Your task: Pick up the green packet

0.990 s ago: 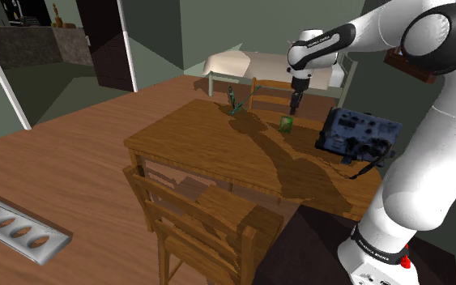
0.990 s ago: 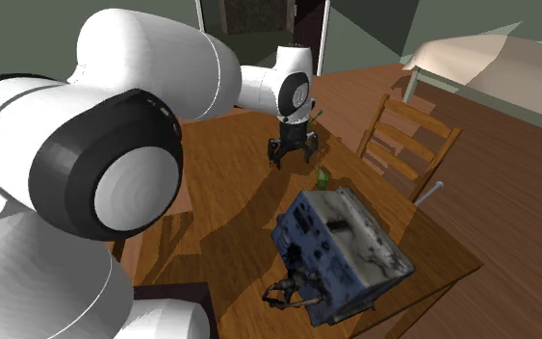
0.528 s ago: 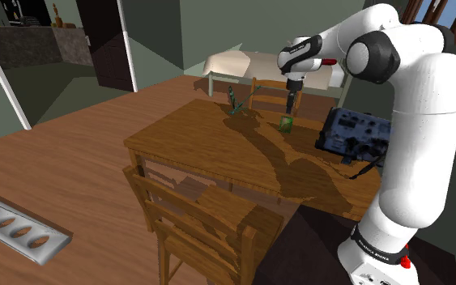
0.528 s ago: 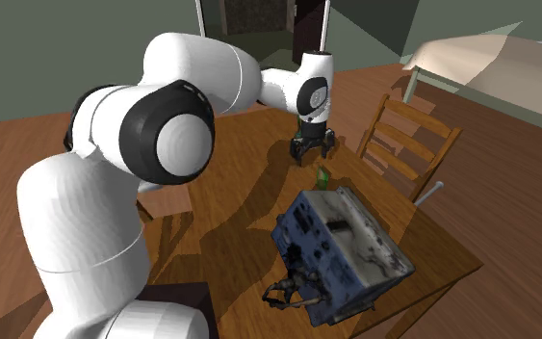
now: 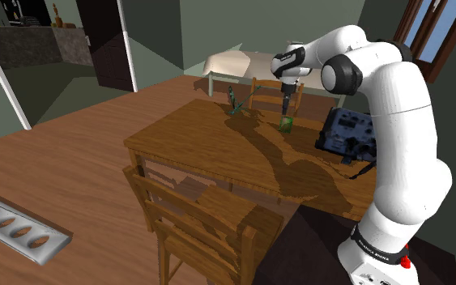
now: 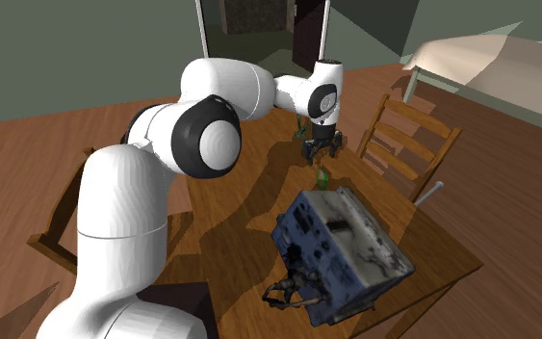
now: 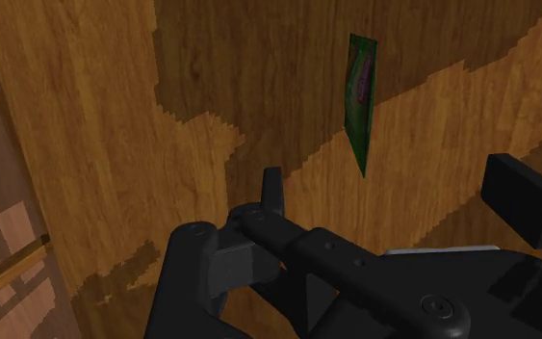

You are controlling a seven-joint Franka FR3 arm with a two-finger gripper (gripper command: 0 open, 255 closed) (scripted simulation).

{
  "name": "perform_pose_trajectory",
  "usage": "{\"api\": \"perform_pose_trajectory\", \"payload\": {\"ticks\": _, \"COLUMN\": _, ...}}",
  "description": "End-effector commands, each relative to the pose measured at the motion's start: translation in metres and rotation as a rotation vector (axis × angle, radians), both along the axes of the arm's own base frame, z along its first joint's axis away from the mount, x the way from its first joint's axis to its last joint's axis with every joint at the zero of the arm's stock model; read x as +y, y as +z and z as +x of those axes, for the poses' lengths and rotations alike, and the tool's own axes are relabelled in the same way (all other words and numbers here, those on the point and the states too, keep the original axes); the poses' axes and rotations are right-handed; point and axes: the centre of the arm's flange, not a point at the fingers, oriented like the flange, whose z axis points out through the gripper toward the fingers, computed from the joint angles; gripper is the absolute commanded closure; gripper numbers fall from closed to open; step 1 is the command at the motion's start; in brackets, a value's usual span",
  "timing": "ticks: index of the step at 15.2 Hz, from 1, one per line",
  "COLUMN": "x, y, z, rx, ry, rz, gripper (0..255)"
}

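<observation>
Arm [image 5: 396, 113] outstretched, jaws seemingly apart.

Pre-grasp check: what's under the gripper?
Below the gripper, the packet stands on edge on the table, untouched by the open fingers. In the wrist view, the hand's body hides the table directly beneath it.

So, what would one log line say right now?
thin green packet: standing on brown wooden table, unheld | black two-finger gripper: open, over it | stage: pre-grasp
</observation>
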Motion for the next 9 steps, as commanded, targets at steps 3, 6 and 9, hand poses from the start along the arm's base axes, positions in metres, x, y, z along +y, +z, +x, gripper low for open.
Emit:
{"api": "perform_pose_trajectory", "payload": {"ticks": 3, "x": -0.001, "y": -0.022, "z": 0.000, "rx": 0.000, "ry": 0.001, "rz": 0.000, "gripper": 0}}
{"api": "perform_pose_trajectory", "payload": {"ticks": 6, "x": -0.001, "y": -0.030, "z": 0.000, "rx": 0.000, "ry": 0.001, "rz": 0.000, "gripper": 0}}
{"api": "perform_pose_trajectory", "payload": {"ticks": 9, "x": -0.001, "y": -0.030, "z": 0.000, "rx": 0.000, "ry": 0.001, "rz": 0.000, "gripper": 255}}
